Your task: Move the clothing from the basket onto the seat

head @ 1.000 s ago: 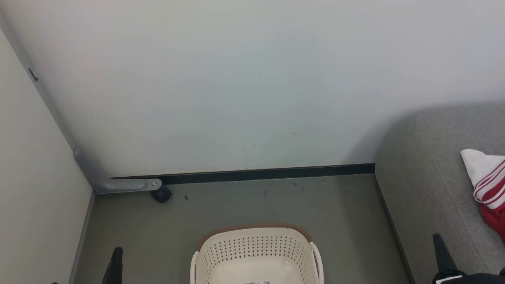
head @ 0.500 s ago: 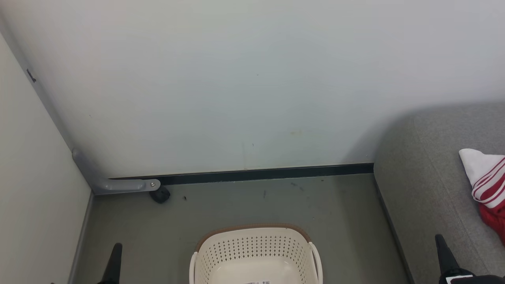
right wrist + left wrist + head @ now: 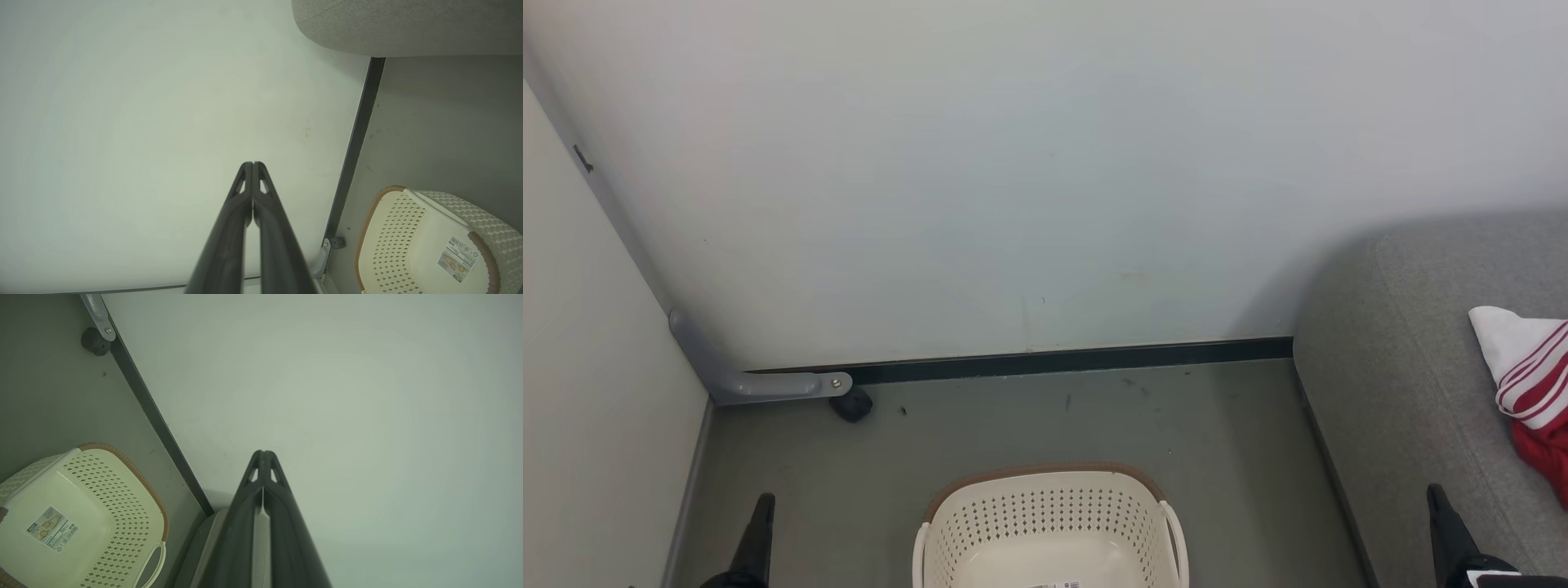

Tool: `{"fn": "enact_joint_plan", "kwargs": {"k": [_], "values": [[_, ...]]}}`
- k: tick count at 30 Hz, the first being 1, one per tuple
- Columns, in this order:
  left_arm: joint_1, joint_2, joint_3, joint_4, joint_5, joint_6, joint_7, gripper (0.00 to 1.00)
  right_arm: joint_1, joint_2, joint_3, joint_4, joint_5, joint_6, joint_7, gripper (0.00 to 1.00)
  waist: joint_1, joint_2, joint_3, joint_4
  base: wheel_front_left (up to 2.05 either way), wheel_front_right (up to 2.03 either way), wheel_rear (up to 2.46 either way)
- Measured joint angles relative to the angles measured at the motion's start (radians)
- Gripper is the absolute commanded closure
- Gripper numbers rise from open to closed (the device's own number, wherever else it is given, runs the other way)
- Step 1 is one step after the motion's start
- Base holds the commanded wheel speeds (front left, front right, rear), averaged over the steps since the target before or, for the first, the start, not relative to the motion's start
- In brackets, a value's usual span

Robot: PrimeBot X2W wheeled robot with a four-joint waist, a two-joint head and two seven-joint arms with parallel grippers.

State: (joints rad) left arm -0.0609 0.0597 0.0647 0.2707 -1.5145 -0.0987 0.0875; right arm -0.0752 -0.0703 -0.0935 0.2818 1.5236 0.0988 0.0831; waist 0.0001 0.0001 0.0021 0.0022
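The basket (image 3: 1049, 523) stood on the grey floor (image 3: 1029, 425), out from the dark skirting (image 3: 1062, 360) at the floor's far edge and left of the seat (image 3: 1405, 367); its brown rim band curved round the far side, and a printed label (image 3: 51, 533) lay on its pale bottom. The clothing (image 3: 1531, 384) lay on the seat, well in from the seat's rounded left edge and cut off by the head view's right side; a white panel with red-and-white stripes lay uppermost, with plain red fabric nearer the robot. Basket and clothing were well apart.

The left gripper (image 3: 760, 531) rose at the lower left of the head view, over the floor to the left of the basket; in its wrist view its jaws were pressed together at the tips with nothing between them (image 3: 263, 454), pointing at the pale wall (image 3: 367, 416). The right gripper (image 3: 1445, 523) rose at the lower right, against the seat's front edge; its jaws were likewise closed on nothing (image 3: 252, 165). At the floor's far left corner a grey metal bracket (image 3: 768, 382) ran along the wall foot, with a small black stopper (image 3: 851, 404) touching its end.
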Motion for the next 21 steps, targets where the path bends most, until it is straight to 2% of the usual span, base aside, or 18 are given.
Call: {"fn": "enact_joint_plan", "kwargs": {"k": [9,21], "values": [[-0.018,-0.017,0.026,0.018,-0.082,-0.017,0.026,1.00,-0.013,0.026,-0.036,0.015,0.073,0.020,0.026,1.00,0.0000,0.0000,0.000,-0.002,0.00,0.00,0.00],[-0.018,-0.018,0.027,0.020,-0.085,-0.017,0.025,1.00,-0.017,0.026,-0.036,0.015,0.074,0.020,0.028,1.00,0.0000,0.0000,0.000,-0.002,0.00,0.00,0.00]]}}
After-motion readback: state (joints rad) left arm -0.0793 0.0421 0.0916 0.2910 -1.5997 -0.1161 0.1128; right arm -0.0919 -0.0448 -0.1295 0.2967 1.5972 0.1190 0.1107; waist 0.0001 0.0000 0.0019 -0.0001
